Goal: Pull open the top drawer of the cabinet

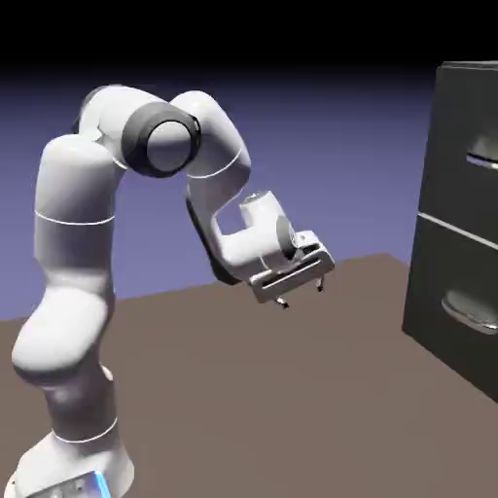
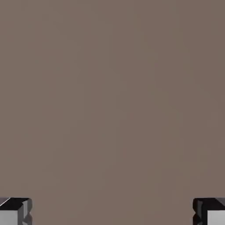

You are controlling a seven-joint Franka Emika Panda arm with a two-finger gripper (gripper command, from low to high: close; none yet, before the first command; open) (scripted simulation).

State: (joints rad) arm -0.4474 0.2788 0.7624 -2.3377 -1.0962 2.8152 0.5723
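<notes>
Exterior view: open space separates pincer (image 1: 302,294) and cabinet (image 1: 455,219).

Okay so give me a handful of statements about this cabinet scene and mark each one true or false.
1. The gripper is open. True.
2. The gripper is clamped on the top drawer's handle. False: it hangs over the table, away from the cabinet.
3. The cabinet shows two drawer fronts, one above the other. True.
4. The top drawer is pulled wide open. False: it is shut.
5. The hand view is filled mostly by the cabinet. False: the brown table fills it.
</notes>
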